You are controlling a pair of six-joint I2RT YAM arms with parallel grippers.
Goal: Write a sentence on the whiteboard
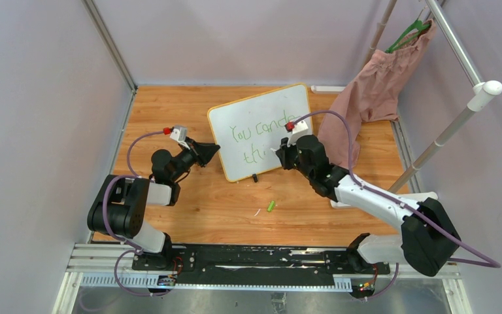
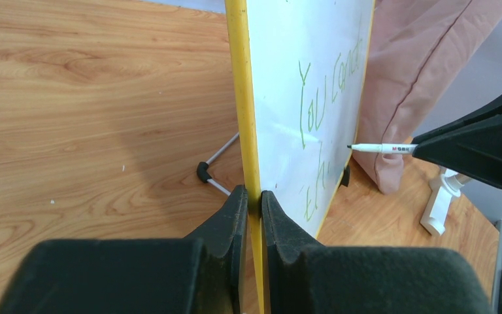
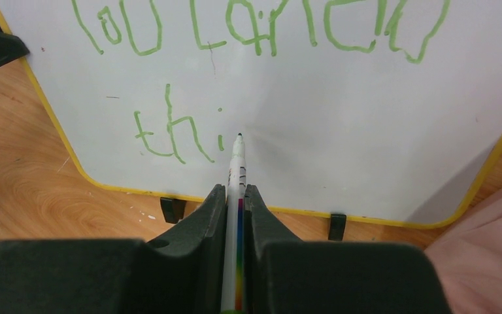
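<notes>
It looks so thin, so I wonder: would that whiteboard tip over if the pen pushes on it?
Probably, if left alone: the whiteboard stands propped on small clip feet and a thin wire prop. The left gripper, shut on its rim, likely steadies it. It looks stiff and light.

Whiteboard (image 1: 268,108) white, yellow-rimmed; sentence (image 3: 255,39) green; marker (image 3: 237,170) white, rainbow-striped; cloth (image 1: 376,91) pink; table (image 1: 170,111) wood-grain.
</notes>
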